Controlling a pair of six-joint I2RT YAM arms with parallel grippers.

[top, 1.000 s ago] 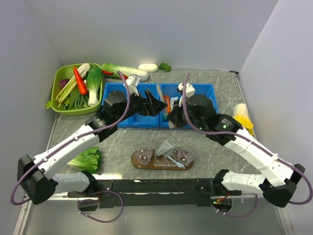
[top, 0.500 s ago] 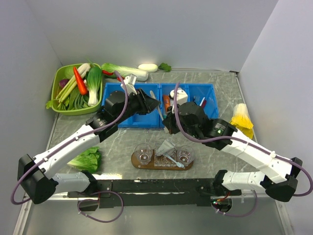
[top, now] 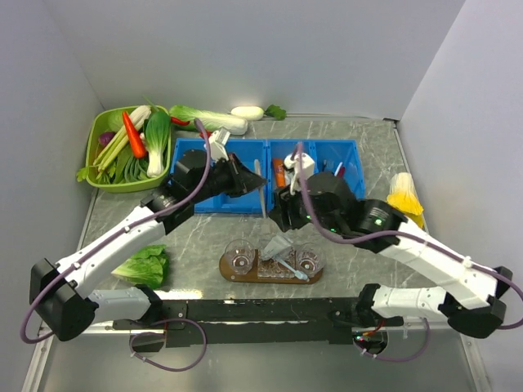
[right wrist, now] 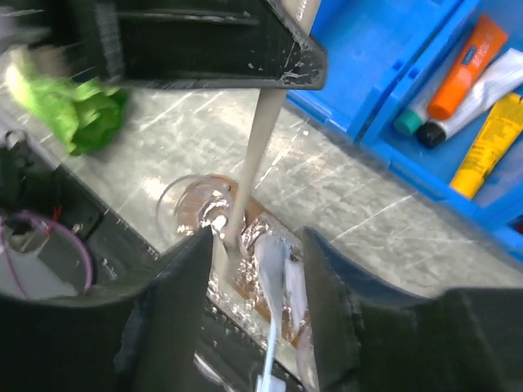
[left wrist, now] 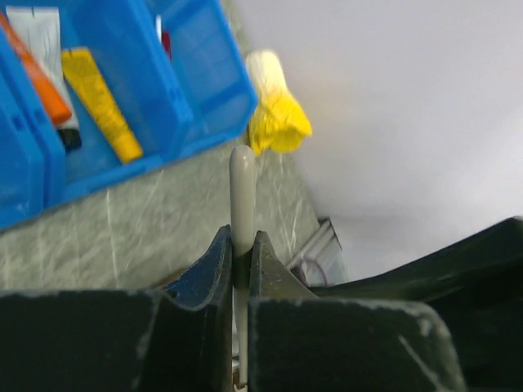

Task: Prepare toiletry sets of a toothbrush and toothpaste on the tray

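My left gripper (top: 252, 184) (left wrist: 239, 242) is shut on a cream toothbrush (top: 262, 194) (left wrist: 242, 184), which stands up between the pads. Its lower end (right wrist: 245, 188) hangs between the fingers of my right gripper (top: 281, 214) (right wrist: 257, 253), close to the left finger. That gripper is open above the brown wooden tray (top: 231, 273) (right wrist: 255, 214). On the tray lie a silvery toothpaste tube (top: 278, 243) (right wrist: 270, 261) and a blue-white toothbrush (top: 292, 269) (right wrist: 268, 363). Another white toothpaste tube (right wrist: 490, 86) lies in the blue bin (right wrist: 384, 49).
Two glass cups (top: 239, 258) (top: 309, 260) stand on the tray. The blue bins (top: 196, 159) also hold an orange tube (right wrist: 466, 69) and a yellow tube (right wrist: 490, 143). A green basket (top: 94, 151) of vegetables sits far left, a lettuce leaf (top: 143, 265) near left, a yellow bundle (top: 404, 196) right.
The left jaws have shut on the cream toothbrush and the right jaws have opened off it. Both grippers have moved only a little.
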